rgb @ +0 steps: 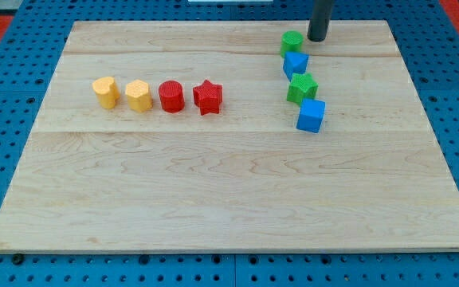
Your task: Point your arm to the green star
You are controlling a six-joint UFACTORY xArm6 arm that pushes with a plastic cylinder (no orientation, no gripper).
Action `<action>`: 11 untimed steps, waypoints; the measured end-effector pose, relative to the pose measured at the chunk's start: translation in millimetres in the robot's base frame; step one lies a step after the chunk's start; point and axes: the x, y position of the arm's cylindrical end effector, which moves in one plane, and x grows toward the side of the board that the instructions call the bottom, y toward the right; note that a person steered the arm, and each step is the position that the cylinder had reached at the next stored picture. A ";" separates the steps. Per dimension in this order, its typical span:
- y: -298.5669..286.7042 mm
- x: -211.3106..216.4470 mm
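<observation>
The green star [301, 88] lies at the view's upper right, third in a column of blocks. Above it are a green cylinder-like block [292, 42] and a blue block [296, 64]; below it is a blue cube [311, 115]. My tip [317, 38] is at the view's top, just right of the green cylinder-like block and apart from it, well above the green star.
A row of blocks sits at the view's left-centre: a yellow block [106, 92], a yellow hexagon-like block [138, 96], a red cylinder [171, 96] and a red star [208, 97]. The wooden board [229, 191] lies on a blue perforated table.
</observation>
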 end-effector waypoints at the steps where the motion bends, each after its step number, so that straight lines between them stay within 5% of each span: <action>1: -0.4 1.6; 4: 7.7 1.8; 6: 104.6 85.4; 9: 36.5 135.6; 11: -25.2 128.6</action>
